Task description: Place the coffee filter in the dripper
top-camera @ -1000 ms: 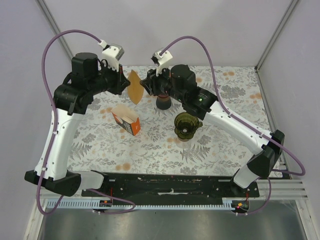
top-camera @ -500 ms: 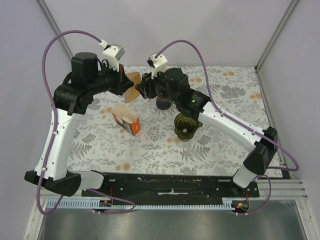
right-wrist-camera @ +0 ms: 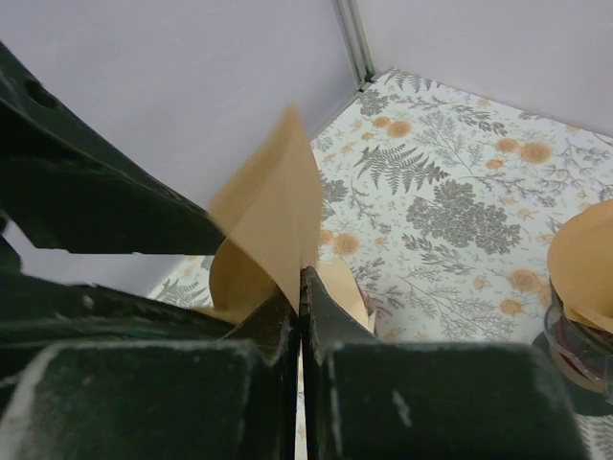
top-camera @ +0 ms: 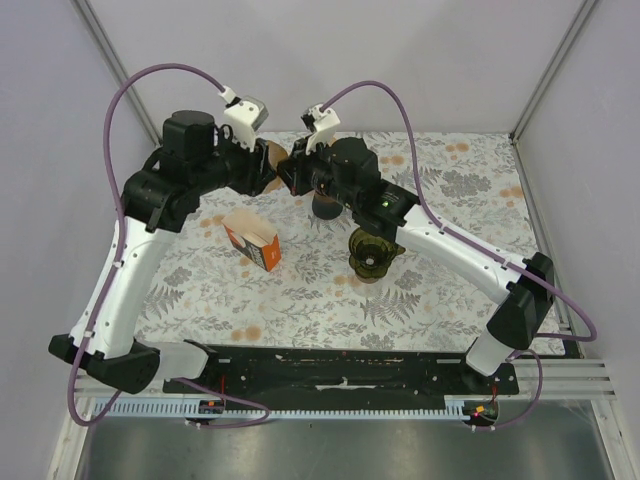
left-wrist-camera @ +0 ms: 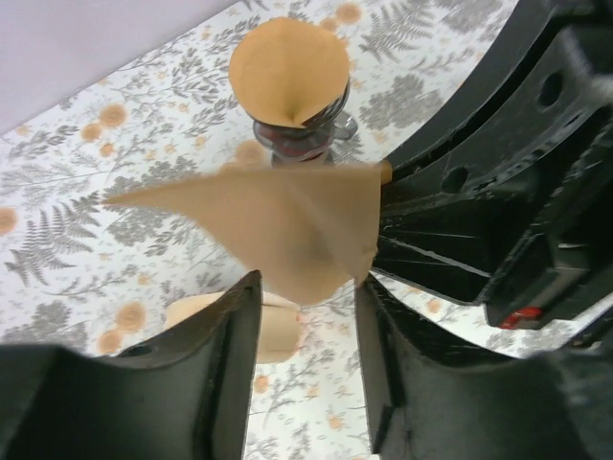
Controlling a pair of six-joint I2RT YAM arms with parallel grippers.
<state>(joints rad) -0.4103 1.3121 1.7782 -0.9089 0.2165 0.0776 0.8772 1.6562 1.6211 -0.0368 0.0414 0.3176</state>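
The coffee filter is in the air at the upper middle of the overhead view, between the two hands and above the flowered worktop. It is a thin light-brown paper, folded flat into a fan shape with one pointed corner; in the left wrist view it looks a little blurred.

The right hand has its fingers pressed fully together on the lower edge of the filter, and the paper stands up from them. The left hand is partly open: its fingers stand apart, the filter's lower end is between them, and they do not pinch it.

The green glass dripper stands on the worktop lower right of the hands, with no filter in it.
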